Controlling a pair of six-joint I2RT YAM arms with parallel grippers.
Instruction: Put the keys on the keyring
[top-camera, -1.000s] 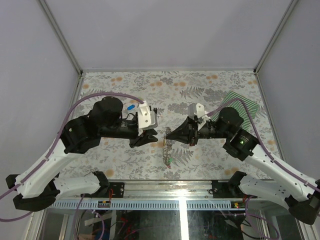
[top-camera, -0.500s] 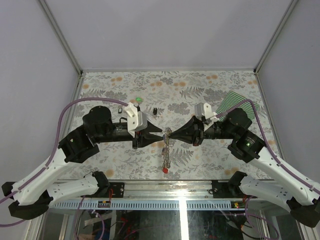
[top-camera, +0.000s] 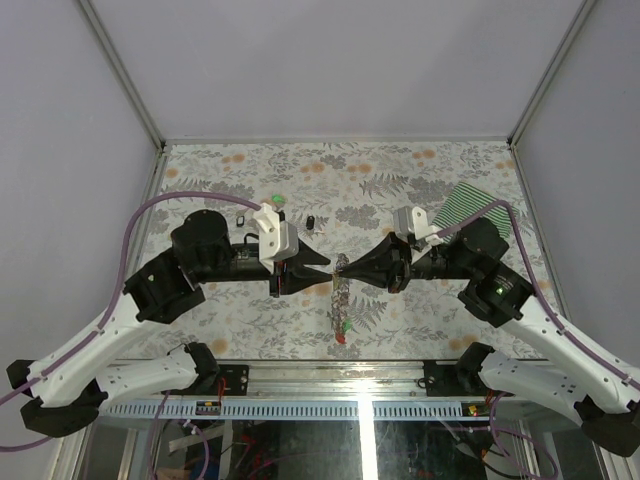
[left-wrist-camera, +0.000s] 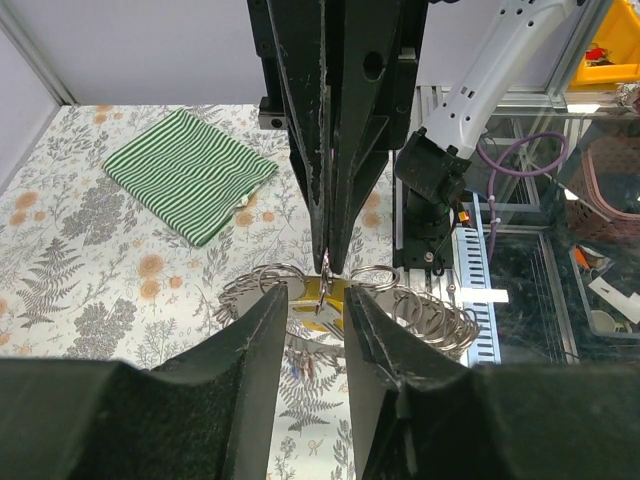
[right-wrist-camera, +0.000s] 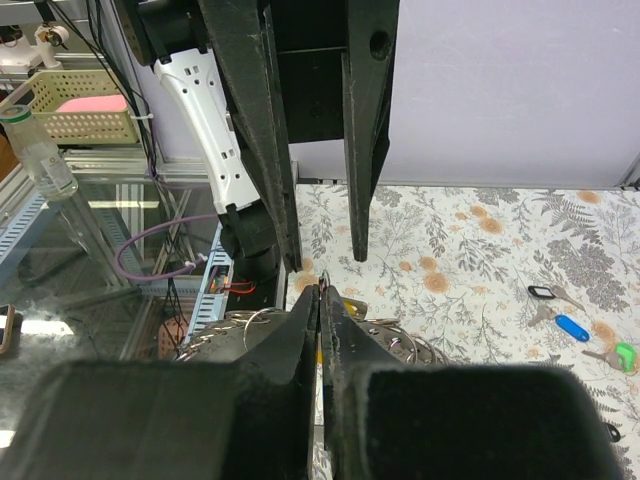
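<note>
The right gripper (top-camera: 345, 264) is clamping the keyring (top-camera: 338, 292) up in mid-air, keys (top-camera: 343, 331) dangling beneath, while the left gripper (left-wrist-camera: 315, 297) is straddling it with jaws parted, and it ought to be closing slowly, squarely on the rim.

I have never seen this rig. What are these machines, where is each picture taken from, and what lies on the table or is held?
Two robot arms, the left arm and the right arm, are bolted at the near edge of a flower-patterned table. The wide picture looks down from above and behind them. The other two come from a camera on each wrist, so each shows its own fingers at the bottom and the other arm's at the top. The right fingers are shut on the keyring, with some keys bunched on it. The left fingers stand open on either side of that bunch. A green key, a blue key, a black key and a striped cloth lie loose.
</note>
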